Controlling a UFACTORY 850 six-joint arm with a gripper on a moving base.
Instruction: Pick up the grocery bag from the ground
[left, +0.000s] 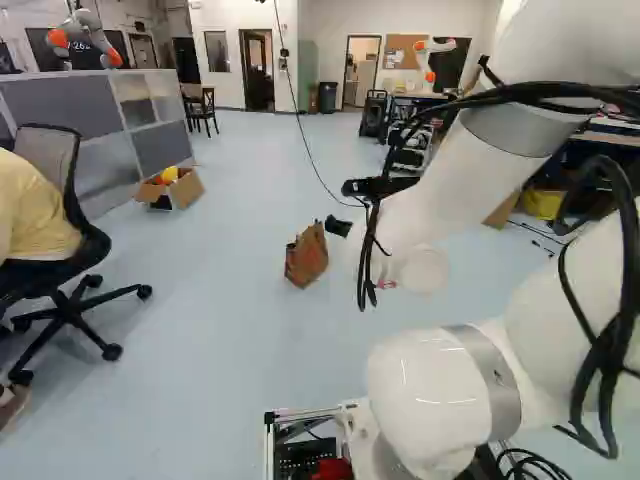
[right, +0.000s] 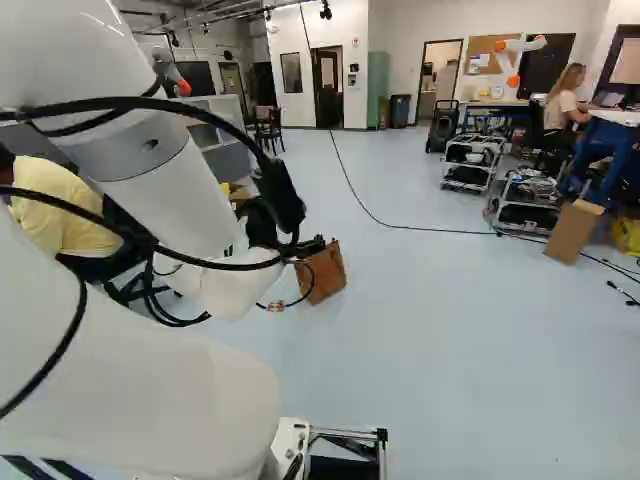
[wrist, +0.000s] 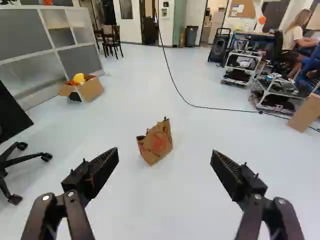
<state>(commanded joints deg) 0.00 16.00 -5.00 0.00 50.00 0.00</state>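
Wrist view: crumpled brown paper grocery bag (wrist: 156, 143) on smooth pale-blue floor (wrist: 195, 200), approx. centred ahead of jaws. Jaws well short of bag, spread wide, nothing btwn; thin black cable (wrist: 225, 108) beyond bag. Next: prob. straight fwd & down.

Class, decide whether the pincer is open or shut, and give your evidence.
Open: the pincer has its two fingers wide apart, neither touching the paper bag.

A creased brown paper bag (wrist: 156, 144) presents a matt face above a smooth, pale blue floor (wrist: 185, 200) with a soft sheen; a rounded white robot arm (left: 425, 390) gleams glossy around its metallic grey band (left: 490, 375); an open brown box (wrist: 91, 89) shows matt cardboard.
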